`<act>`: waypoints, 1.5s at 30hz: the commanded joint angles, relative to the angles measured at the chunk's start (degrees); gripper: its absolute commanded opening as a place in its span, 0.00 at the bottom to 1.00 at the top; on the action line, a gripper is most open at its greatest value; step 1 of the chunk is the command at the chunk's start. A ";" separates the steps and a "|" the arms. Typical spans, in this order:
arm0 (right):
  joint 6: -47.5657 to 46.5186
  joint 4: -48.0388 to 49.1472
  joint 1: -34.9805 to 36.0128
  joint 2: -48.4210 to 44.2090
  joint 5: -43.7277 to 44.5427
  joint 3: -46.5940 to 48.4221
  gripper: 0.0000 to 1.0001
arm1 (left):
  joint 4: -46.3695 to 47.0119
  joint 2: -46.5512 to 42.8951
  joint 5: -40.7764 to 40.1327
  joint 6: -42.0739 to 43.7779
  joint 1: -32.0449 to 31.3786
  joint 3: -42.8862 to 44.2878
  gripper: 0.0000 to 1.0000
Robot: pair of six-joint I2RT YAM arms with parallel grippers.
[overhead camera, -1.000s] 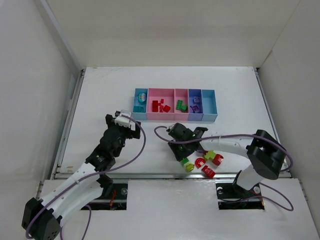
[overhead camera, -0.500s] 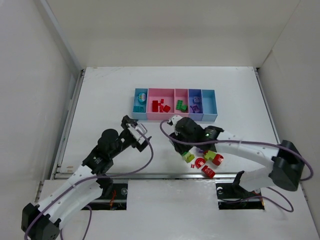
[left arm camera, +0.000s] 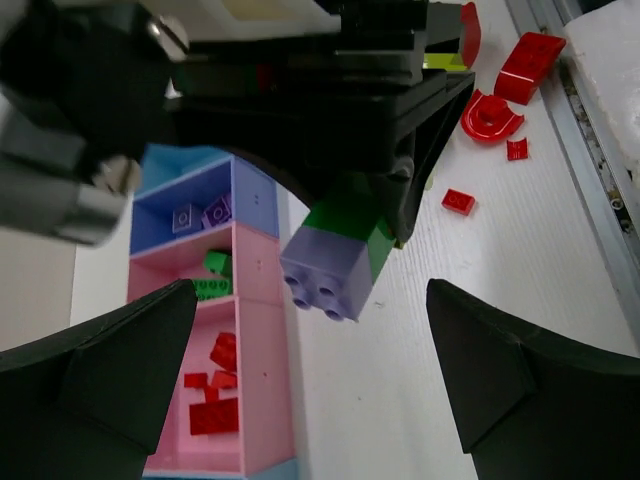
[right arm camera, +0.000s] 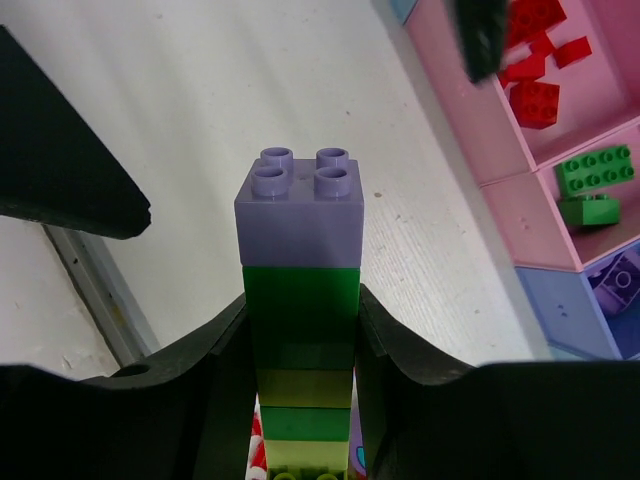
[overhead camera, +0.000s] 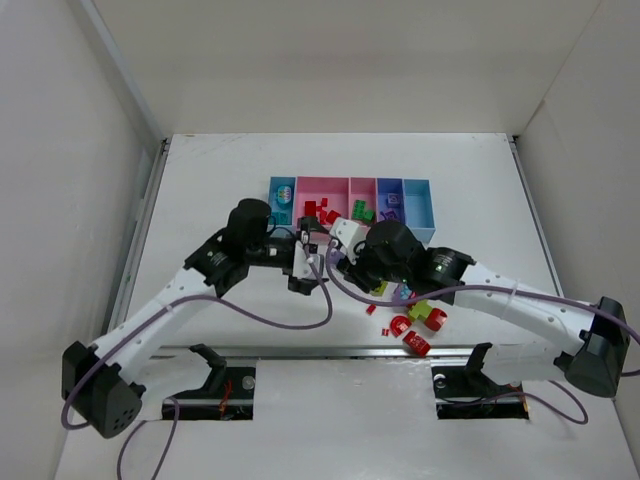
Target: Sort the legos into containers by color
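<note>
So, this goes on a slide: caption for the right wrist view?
Right arm's jaws grip a purple-topped green brick stack near a pink bin holding red bricks.

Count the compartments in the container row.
5, left to right: left light-blue bin, wide pink bin, narrow pink bin, purple-blue bin, right light-blue bin. Their near edges are partly covered; none looks hidden.

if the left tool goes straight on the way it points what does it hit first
Probably the purple-topped lego stack gripped by the right tool, dead ahead of the open left tool; depth unclear.
</note>
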 commanded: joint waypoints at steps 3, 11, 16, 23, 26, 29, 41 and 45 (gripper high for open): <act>-4.95 2.23 0.11 -3.68 -1.95 1.18 0.00 | -15.60 4.32 9.16 14.71 -0.64 7.90 0.95; -6.96 3.37 1.16 -6.14 -4.34 0.04 0.00 | -21.75 8.01 9.16 22.09 -1.17 12.02 0.85; -7.58 1.70 2.22 -3.86 -3.81 0.74 0.00 | -22.45 9.33 9.69 22.80 -1.17 13.26 0.75; -7.58 2.23 2.22 -3.33 -2.76 0.21 0.00 | -22.98 9.33 9.69 22.80 -1.70 13.26 0.45; -7.58 2.23 2.22 -3.33 -2.76 0.21 0.00 | -22.46 9.33 10.22 22.28 -1.70 13.26 0.39; -7.58 2.76 2.22 -2.81 -2.76 0.21 0.00 | -19.74 9.33 10.22 19.12 -1.70 12.73 0.24; 3.22 7.24 1.43 -4.65 4.53 -9.62 0.00 | 2.22 7.14 -5.02 -9.07 -1.70 7.65 0.00; 8.40 11.36 -0.76 -6.31 3.04 -12.97 0.00 | 13.38 6.09 -15.52 -19.45 -1.70 5.70 0.00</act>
